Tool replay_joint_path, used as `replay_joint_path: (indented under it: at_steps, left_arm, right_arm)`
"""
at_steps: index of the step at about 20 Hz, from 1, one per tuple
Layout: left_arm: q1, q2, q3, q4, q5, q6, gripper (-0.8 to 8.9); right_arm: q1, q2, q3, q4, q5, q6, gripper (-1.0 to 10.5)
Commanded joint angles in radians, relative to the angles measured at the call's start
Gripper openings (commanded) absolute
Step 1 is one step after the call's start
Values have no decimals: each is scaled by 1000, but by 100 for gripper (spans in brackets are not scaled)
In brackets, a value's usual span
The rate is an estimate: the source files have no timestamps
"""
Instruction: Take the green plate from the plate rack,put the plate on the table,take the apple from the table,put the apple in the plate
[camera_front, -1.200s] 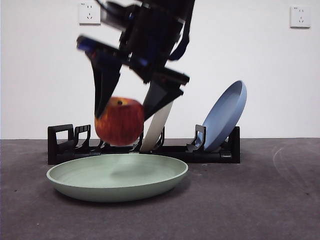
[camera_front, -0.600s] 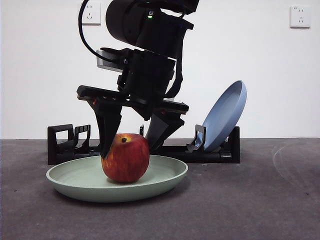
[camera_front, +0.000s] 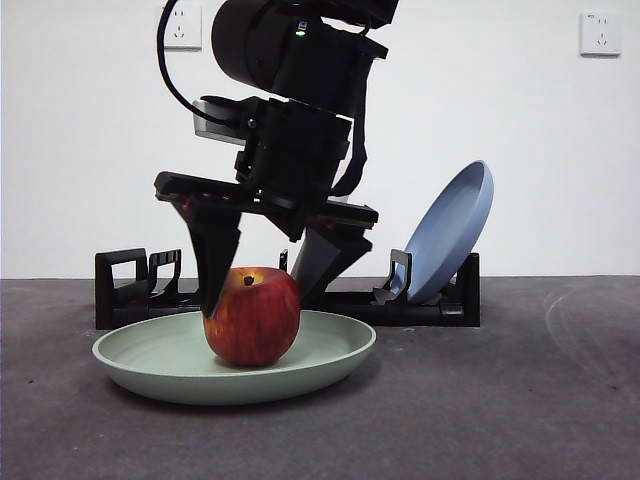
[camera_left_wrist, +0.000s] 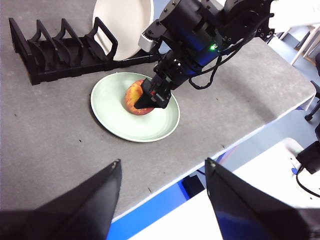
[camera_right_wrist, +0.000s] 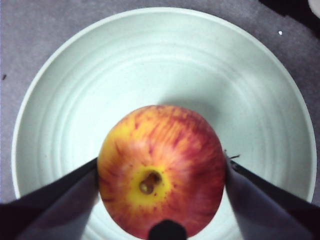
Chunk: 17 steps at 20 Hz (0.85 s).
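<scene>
Front view shows the right gripper (camera_front: 255, 300) with its jaws against the apple (camera_front: 253, 315), which sits in the green plate (camera_front: 330, 355) on the table (camera_front: 520, 400). Looks like the last step; it only needs to let go and lift straight up, while the left gripper (camera_left_wrist: 162, 192) waits partly open, holding nothing.

cream-white plate (camera_left_wrist: 125, 22) cut off; apple (camera_front: 253, 315) hides pincer tips

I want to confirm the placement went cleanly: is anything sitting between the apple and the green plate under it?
Nothing visible does. The apple sits directly in the green plate, with the right gripper at both its sides.
</scene>
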Motion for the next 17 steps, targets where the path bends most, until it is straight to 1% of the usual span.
replay_joint_path:
  at_steps: [1, 6, 9, 12, 17]
  left_arm:
    - [-2, -7, -2, 7, -3, -10, 280]
    - [-2, -7, -2, 7, -3, -10, 280]
    - [-2, -7, -2, 7, -3, -10, 280]
    - [-2, -7, -2, 7, -3, -10, 280]
    - [-2, -4, -2, 16, -13, -10, 280]
  right_arm:
    - [0, 20, 1, 0, -2, 4, 480]
    - [0, 19, 18, -13, -3, 4, 479]
    - [0, 19, 63, -61, -3, 4, 478]
    - [0, 16, 140, -146, -3, 1, 477]
    - [0, 6, 312, -333, -2, -69, 473]
